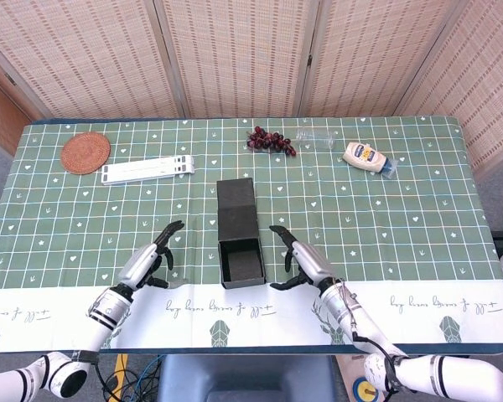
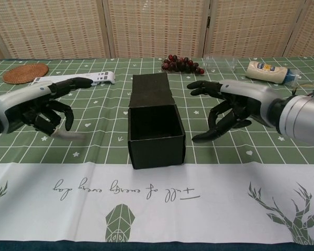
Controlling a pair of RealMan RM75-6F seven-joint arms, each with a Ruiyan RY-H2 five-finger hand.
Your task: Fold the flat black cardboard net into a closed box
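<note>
Looking down from head view: black box (image 1: 239, 234) mid-bench (image 1: 402, 218), tub open, lid flap flat toward 12 o'clock. Left hand (image 1: 147, 266) at 9, right hand (image 1: 306, 264) at 3, both clear, fingers spread, grasping nothing.

Chest view: same, right hand (image 2: 235, 107) empty beside box (image 2: 154, 123). Probably light, stiff card, creases weak; best taken at tub's side walls.

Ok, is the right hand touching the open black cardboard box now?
Apart. In the chest view, green tablecloth shows between the right hand and the black cardboard box; the head view shows the same gap.
</note>
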